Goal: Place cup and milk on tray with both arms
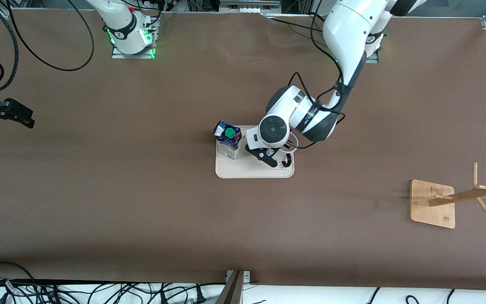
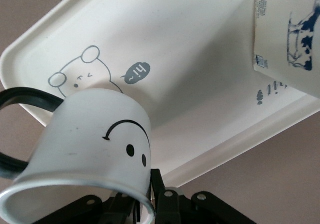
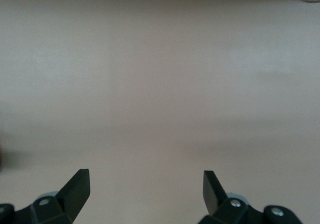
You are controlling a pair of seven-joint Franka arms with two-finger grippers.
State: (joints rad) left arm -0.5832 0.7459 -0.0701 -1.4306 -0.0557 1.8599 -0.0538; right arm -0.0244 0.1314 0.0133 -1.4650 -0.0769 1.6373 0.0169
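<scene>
You had the left gripper (image 2: 145,204) clamped on the rim of the white smiley-face mug (image 2: 90,139) over the cream rectangular tray (image 1: 243,169) — blue-and-white milk carton (image 1: 228,141) beside it, right gripper (image 3: 146,186) apart, waiting — so lowering it level before release seemed wise.

tray (image 2: 210,59) speech bubble: "hi~", in a grey bubble beside a small bear-like animal drawing
tray lettering near the carton: grey letters, partly hidden by the carton, cannot be read in full
milk carton (image 2: 287,34) side panel: "1L" in dark print at one edge, with smaller lines below it too small to read
milk carton picture: a blue and white cow drawing, no words legible
cup (image 2: 95,139): a black smiley face, no letters
left arm (image 1: 310,118) wrist band: white print on the black section, too small to read
</scene>
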